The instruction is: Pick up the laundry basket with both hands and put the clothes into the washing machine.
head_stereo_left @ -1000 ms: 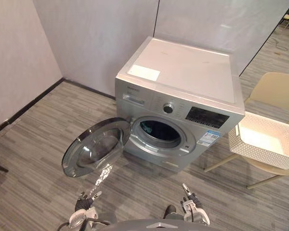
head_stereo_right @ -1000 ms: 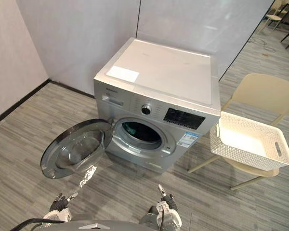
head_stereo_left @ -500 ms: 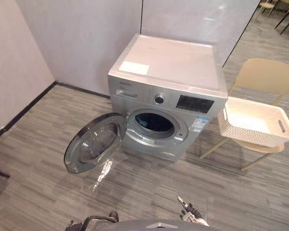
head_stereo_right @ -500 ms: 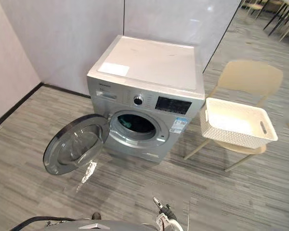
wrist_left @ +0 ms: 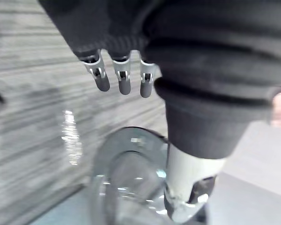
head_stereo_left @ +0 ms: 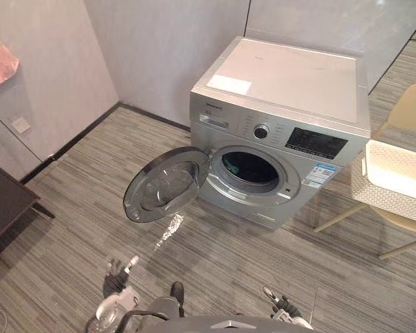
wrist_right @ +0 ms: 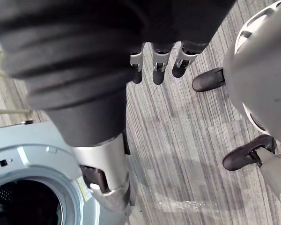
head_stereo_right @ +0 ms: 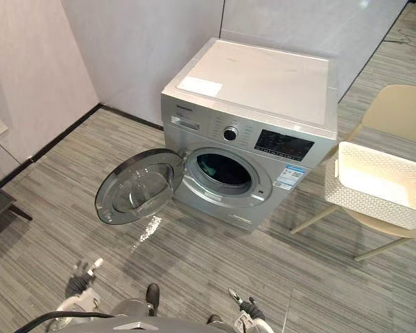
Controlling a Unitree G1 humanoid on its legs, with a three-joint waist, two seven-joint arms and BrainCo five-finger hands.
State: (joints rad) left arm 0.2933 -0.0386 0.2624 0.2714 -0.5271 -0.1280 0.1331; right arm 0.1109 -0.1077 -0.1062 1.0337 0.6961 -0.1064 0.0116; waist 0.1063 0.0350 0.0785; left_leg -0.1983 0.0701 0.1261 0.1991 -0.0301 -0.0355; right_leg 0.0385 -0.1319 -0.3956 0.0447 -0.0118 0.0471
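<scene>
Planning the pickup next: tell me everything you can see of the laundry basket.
The laundry basket is white, rectangular, plastic-looking, with perforated walls and a smooth rim. It sits upright on the seat of a beige chair, right of the washing machine and apart from it. Its inside looks plain white. Only the chair touches it.

Washing machine [head_stereo_left: 284, 104] stood upper centre-right of frame, back to the wall. Its door [head_stereo_left: 165, 186] hung open at frame centre, left of the drum opening, above the floor. Laundry basket [head_stereo_right: 360, 201] sat on chair [head_stereo_right: 399, 114] at right edge, near machine's side. Table [head_stereo_left: 3, 201] at left edge; cloth [head_stereo_left: 0, 62] in upper left corner.
</scene>
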